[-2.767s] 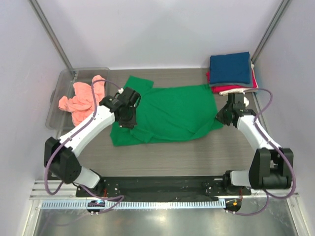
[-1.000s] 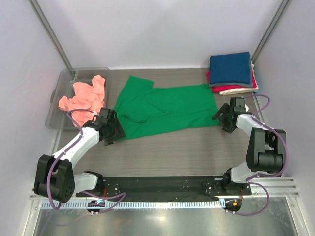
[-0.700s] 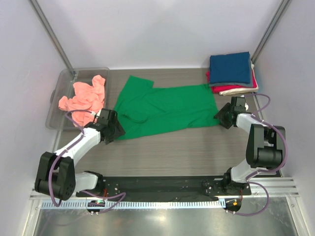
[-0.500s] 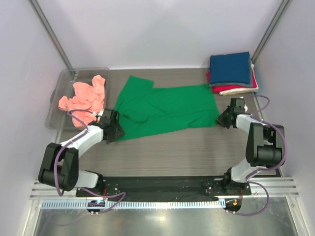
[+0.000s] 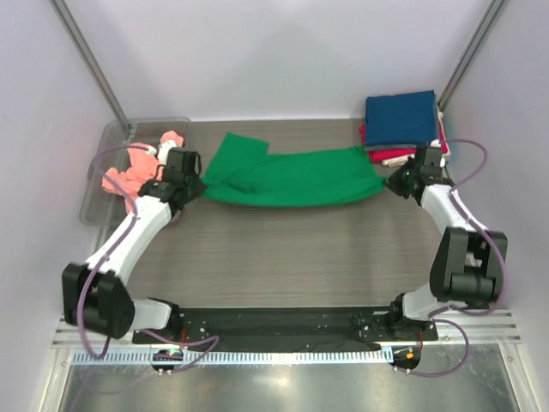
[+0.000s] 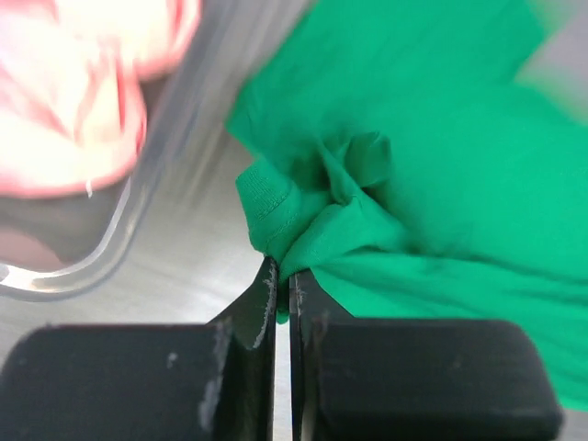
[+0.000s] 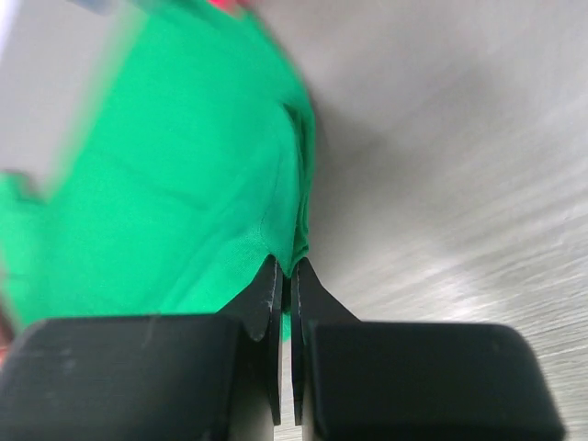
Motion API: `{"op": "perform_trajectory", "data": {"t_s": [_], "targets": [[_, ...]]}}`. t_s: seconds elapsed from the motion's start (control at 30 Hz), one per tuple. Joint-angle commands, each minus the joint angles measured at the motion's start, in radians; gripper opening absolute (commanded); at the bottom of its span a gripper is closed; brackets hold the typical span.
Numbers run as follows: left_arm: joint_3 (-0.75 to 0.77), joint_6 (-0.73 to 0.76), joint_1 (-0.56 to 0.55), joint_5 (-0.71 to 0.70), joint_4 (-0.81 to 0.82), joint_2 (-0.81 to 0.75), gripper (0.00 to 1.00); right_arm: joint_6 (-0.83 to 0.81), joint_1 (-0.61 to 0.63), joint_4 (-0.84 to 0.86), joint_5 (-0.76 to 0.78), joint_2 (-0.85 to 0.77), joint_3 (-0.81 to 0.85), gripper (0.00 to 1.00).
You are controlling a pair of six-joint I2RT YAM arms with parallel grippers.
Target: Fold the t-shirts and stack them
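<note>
The green t-shirt (image 5: 292, 176) lay stretched left to right across the far half of the table (image 5: 300, 257), gathered into a narrow band. The left gripper (image 6: 283, 276) was clamped on its bunched left corner (just beside the clear bin (image 5: 93, 202), which held the salmon-pink tee (image 5: 116, 178)). The right gripper (image 7: 287, 271) was pinched tight on the shirt's right edge, near the navy tee (image 5: 401, 118) lying folded atop the pile at the far right.

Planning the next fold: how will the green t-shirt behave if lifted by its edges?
Likely floppy: the green t-shirt bunches at the left gripper. Held only at two edges, it would probably sag between that and the right gripper.
</note>
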Motion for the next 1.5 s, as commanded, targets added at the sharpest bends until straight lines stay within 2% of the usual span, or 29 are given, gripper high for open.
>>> {"op": "perform_trajectory", "data": {"t_s": [0.0, 0.1, 0.17, 0.33, 0.4, 0.5, 0.67, 0.83, 0.87, 0.97, 1.0, 1.07, 1.1, 1.17, 1.23, 1.27, 1.37, 1.4, 1.47], "targets": [[0.098, 0.048, 0.007, -0.109, -0.114, -0.141, 0.0, -0.019, -0.029, -0.064, 0.028, -0.168, 0.074, 0.01], [0.008, 0.027, 0.009, -0.05, -0.135, -0.221, 0.0, -0.03, -0.049, -0.092, 0.007, -0.259, -0.076, 0.01], [-0.116, -0.01, 0.007, -0.002, -0.126, -0.281, 0.0, -0.029, -0.051, -0.087, 0.007, -0.309, -0.204, 0.01], [-0.373, -0.074, 0.007, 0.116, -0.115, -0.416, 0.0, 0.004, -0.066, -0.092, -0.023, -0.398, -0.367, 0.01], [-0.414, -0.103, 0.007, 0.129, -0.146, -0.468, 0.0, 0.019, -0.066, -0.107, -0.012, -0.464, -0.415, 0.01], [-0.429, -0.163, -0.036, 0.112, -0.181, -0.547, 0.03, 0.042, -0.068, -0.147, 0.005, -0.529, -0.446, 0.01], [-0.419, -0.203, -0.042, 0.132, -0.241, -0.577, 0.06, 0.051, -0.068, -0.223, 0.046, -0.648, -0.446, 0.01], [-0.4, -0.251, -0.059, 0.152, -0.307, -0.622, 0.13, 0.053, -0.069, -0.312, 0.04, -0.71, -0.441, 0.09], [-0.396, -0.272, -0.06, 0.17, -0.321, -0.631, 0.15, 0.06, -0.071, -0.314, 0.024, -0.731, -0.446, 0.12], [-0.362, -0.28, -0.059, 0.205, -0.379, -0.675, 0.46, 0.103, -0.068, -0.348, -0.013, -0.774, -0.446, 0.45], [-0.348, -0.272, -0.059, 0.205, -0.407, -0.688, 0.57, 0.108, -0.069, -0.352, -0.015, -0.783, -0.444, 0.71], [-0.295, -0.234, -0.06, 0.189, -0.401, -0.702, 0.63, 0.1, -0.069, -0.358, 0.015, -0.79, -0.414, 0.84], [-0.273, -0.166, -0.06, 0.164, -0.369, -0.692, 0.68, 0.094, -0.068, -0.36, 0.036, -0.785, -0.398, 0.92], [-0.183, -0.102, -0.06, 0.132, -0.335, -0.6, 0.7, 0.077, -0.069, -0.36, 0.071, -0.77, -0.343, 0.96], [-0.112, 0.017, -0.059, 0.159, -0.251, -0.495, 0.7, 0.032, -0.068, -0.342, 0.068, -0.727, -0.299, 0.96], [-0.078, 0.057, -0.059, 0.171, -0.231, -0.384, 0.7, 0.015, -0.068, -0.331, 0.057, -0.705, -0.259, 0.96], [0.083, 0.188, -0.06, 0.153, -0.169, -0.196, 0.7, -0.033, -0.068, -0.299, 0.001, -0.647, -0.21, 0.95], [0.174, 0.217, -0.057, 0.139, -0.161, -0.074, 0.71, -0.039, -0.069, -0.274, -0.038, -0.638, -0.206, 0.95], [0.271, 0.306, -0.048, 0.121, -0.132, 0.037, 0.71, -0.05, -0.069, -0.256, -0.07, -0.619, -0.203, 0.95]]}}
